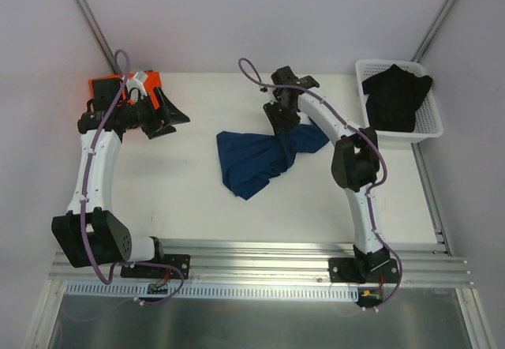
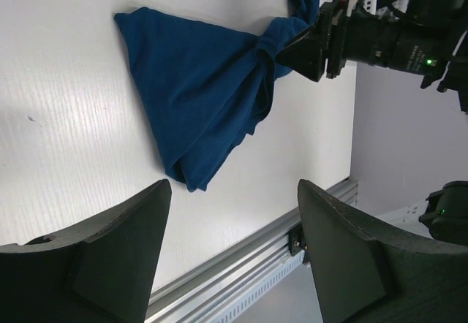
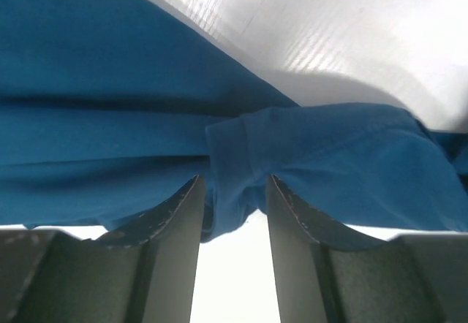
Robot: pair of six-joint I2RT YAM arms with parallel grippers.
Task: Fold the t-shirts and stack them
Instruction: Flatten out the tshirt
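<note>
White surface (image 1: pixel 189 183) is carrying one blue t-shirt (image 1: pixel 252 159), lying bunched in soft creased folds at centre. The top view is showing one white mesh basket (image 1: pixel 410 134) w/ dark cloth (image 1: pixel 394 96), far right. Right claw (image 3: pixel 234 184) is open just above a blue fold, seen close by its wrist cam. Left claw (image 2: pixel 234 188) is hanging w/ fingers apart, nothing betw. them.

1. Bright, even overhead light is flooding the white table (image 1: pixel 189 207), casting only faint, soft shadows beside the arms.
2. Glare is bleaching the table's ribbed surface in the right wrist view, above the blue t-shirt (image 3: pixel 110 118).
3. On the left gripper (image 2: pixel 234 191), the fingers (image 2: pixel 95 264) are showing dark and slightly soft near the lens.
</note>
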